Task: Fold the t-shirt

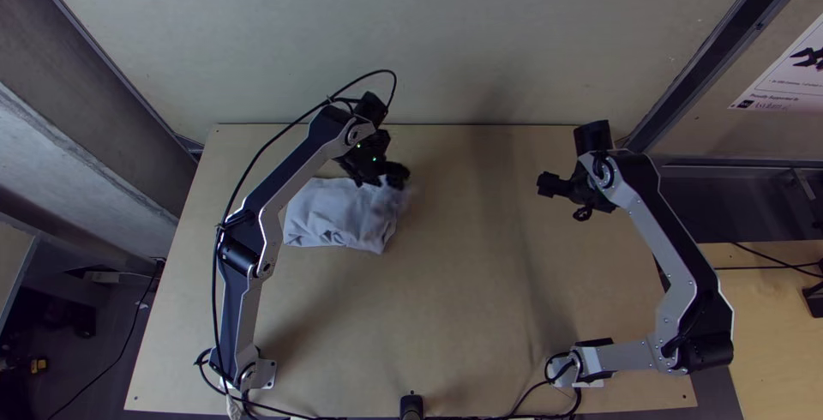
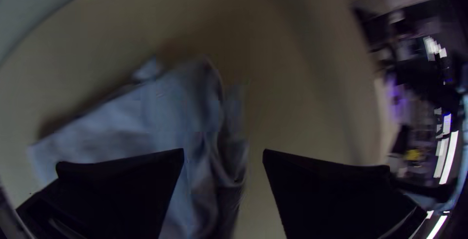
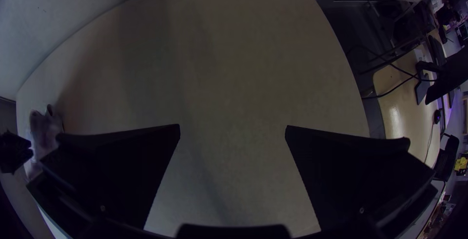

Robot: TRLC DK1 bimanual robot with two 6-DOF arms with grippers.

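The light grey t-shirt [image 1: 339,214] lies as a compact folded bundle, left of the table's middle, its right end bunched. Over its upper right edge is my left gripper [image 1: 383,178]. In the left wrist view the left gripper [image 2: 223,153] is open, one finger over the shirt [image 2: 165,107] and the other beside it above bare wood. My right gripper [image 1: 545,184] is at the table's right side, well apart from the cloth. The right wrist view has the right gripper [image 3: 233,128] open with nothing between its fingers; part of the shirt [image 3: 46,131] lies far off there.
The wooden table [image 1: 463,300] has bare wood between the two arms and in front of the shirt. A pale wall [image 1: 480,34] stands along its far edge. Black cables [image 1: 291,416] run along the near edge, beside a small dark post [image 1: 411,405].
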